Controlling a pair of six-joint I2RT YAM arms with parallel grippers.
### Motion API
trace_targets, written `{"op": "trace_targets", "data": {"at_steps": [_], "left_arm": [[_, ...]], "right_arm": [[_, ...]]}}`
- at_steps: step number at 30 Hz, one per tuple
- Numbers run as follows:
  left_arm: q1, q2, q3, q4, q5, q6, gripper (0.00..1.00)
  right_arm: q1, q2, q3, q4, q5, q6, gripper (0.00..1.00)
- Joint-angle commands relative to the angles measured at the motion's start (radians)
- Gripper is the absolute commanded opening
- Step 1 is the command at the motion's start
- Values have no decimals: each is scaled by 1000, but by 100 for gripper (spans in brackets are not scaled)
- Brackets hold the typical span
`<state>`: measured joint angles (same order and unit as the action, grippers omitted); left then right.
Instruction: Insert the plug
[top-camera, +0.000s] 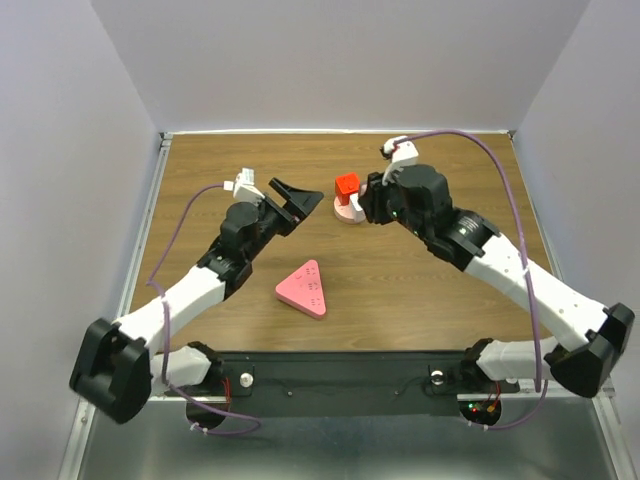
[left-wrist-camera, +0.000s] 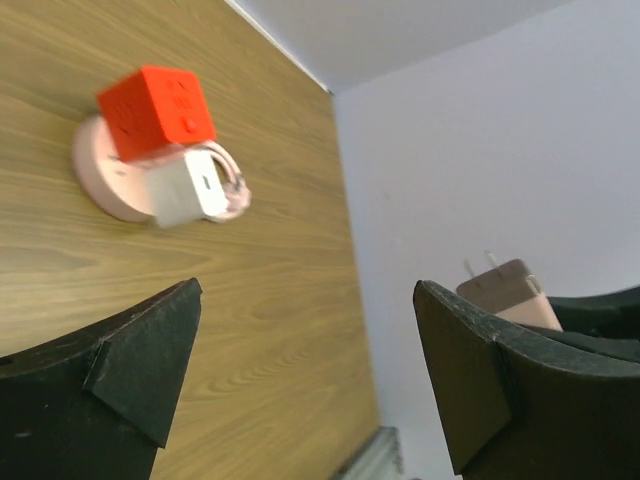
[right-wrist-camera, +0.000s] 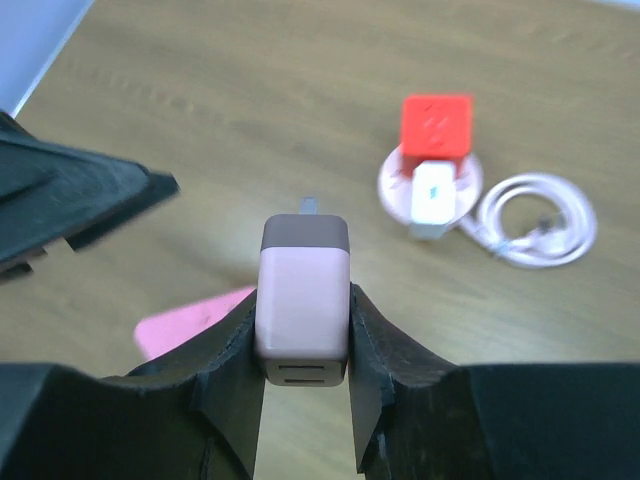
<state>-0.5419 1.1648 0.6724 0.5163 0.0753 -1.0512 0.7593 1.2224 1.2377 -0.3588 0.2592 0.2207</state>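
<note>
My right gripper (right-wrist-camera: 303, 298) is shut on a pale pink plug (right-wrist-camera: 302, 290) with a grey top, prongs pointing away, held above the table. In the top view this gripper (top-camera: 368, 200) hovers beside a red cube socket (top-camera: 346, 185) on a round pink base (top-camera: 350, 214). A pink triangular power strip (top-camera: 303, 288) lies flat at mid table, also in the right wrist view (right-wrist-camera: 190, 322). My left gripper (top-camera: 297, 200) is open and empty, left of the red cube. The left wrist view shows its jaws wide apart (left-wrist-camera: 308, 290), the red cube (left-wrist-camera: 157, 110) and the held plug (left-wrist-camera: 505, 290).
A white adapter (right-wrist-camera: 433, 190) sits against the red cube (right-wrist-camera: 437, 125), with a coiled white cable (right-wrist-camera: 540, 222) beside it. Grey walls close the table's back and sides. Purple cables run along both arms.
</note>
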Motion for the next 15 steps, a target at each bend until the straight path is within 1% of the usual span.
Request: {"op": "trace_targets", "data": {"at_steps": [1,2,3,5,6,9,15], "left_arm": [[-3,-157,-42,-255,-205,203,99],[-3,-181,-51,-287,-227,207,99],[-3,-203,-59,-318,-261,211,99],[-4,-254,-91,-383,-282,215,99],[-6,-264,-102,-403,-293,211,99],[-6,-287,-146,-446,-263,195,99],[-4,-277,-212,-450,-195,186,99]], "right_arm": [[-3,125,104,-244,-231,60,0],[-2,143,123,-259,-253,68,0],[-3,164,129,-269,-331,75,0],[-3,211,137,-281,-392,95,0],[-3,227,144,-287,-449,100,0],[-2,290,160,-290,-546,112,0],[-3,361,197,-292,-624,114,0]]}}
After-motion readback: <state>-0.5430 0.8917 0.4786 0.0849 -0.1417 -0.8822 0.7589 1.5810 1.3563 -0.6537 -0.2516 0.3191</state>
